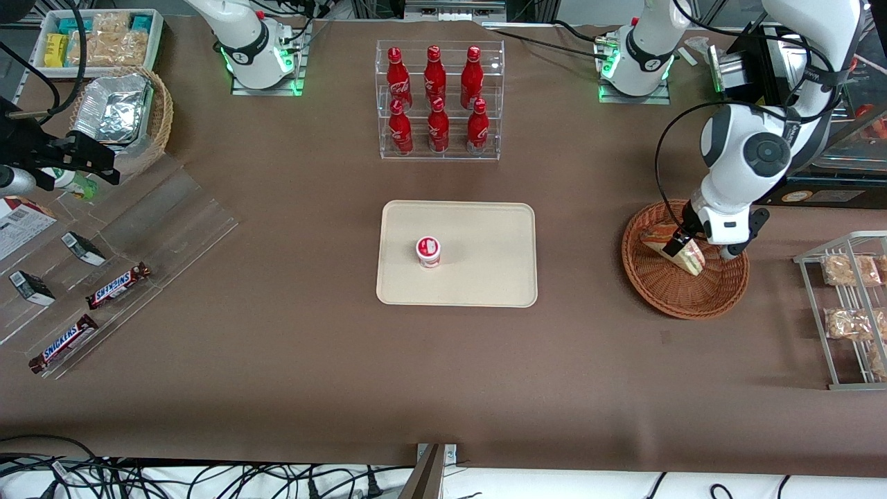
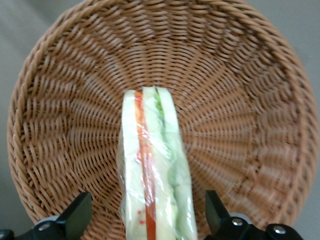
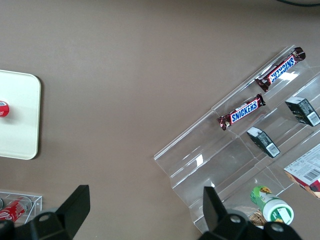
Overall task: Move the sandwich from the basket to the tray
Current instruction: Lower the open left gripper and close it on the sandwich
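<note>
The wrapped wedge sandwich [image 2: 155, 175] lies in the round reddish-brown wicker basket [image 1: 669, 294], toward the working arm's end of the worktop. The left arm's tool [image 2: 149, 220] hangs directly over it, open, one finger [image 2: 75, 215] on each side of the bread with a gap on both. The sandwich's long axis runs between the fingers, so closing would probably pinch its flat faces. The cream tray [image 1: 478, 277] sits well apart at mid-worktop, carrying a small red-and-white cup [image 1: 428, 251].
</note>
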